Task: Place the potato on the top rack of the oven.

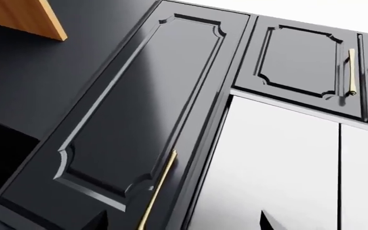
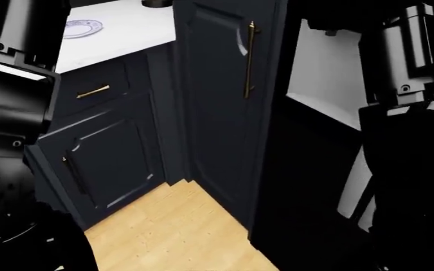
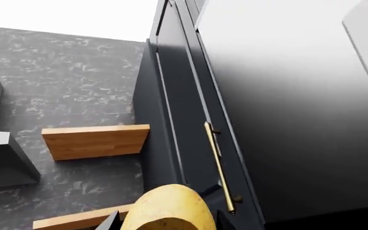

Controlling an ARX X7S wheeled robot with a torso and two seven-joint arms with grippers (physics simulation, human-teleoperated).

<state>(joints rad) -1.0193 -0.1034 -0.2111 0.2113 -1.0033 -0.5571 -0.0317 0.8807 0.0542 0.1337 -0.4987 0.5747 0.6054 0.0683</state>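
Observation:
The yellow-tan potato (image 3: 168, 208) fills the near edge of the right wrist view. My right gripper (image 3: 168, 224) is shut on it, with one dark fingertip (image 3: 110, 221) showing on each side. In the left wrist view my left gripper (image 1: 182, 223) is open, holding nothing, and faces dark cabinet doors. The oven and its top rack are out of view. In the head view only the upper parts of my left arm (image 2: 6, 84) and right arm (image 2: 409, 56) show.
A tall dark cabinet with a brass handle (image 2: 248, 59) stands straight ahead. To its left are low dark cabinets under a white counter (image 2: 126, 28) bearing a patterned plate (image 2: 81, 27). Wooden floor (image 2: 172, 226) lies below. Wooden shelves (image 3: 94, 141) show on a dark marbled wall.

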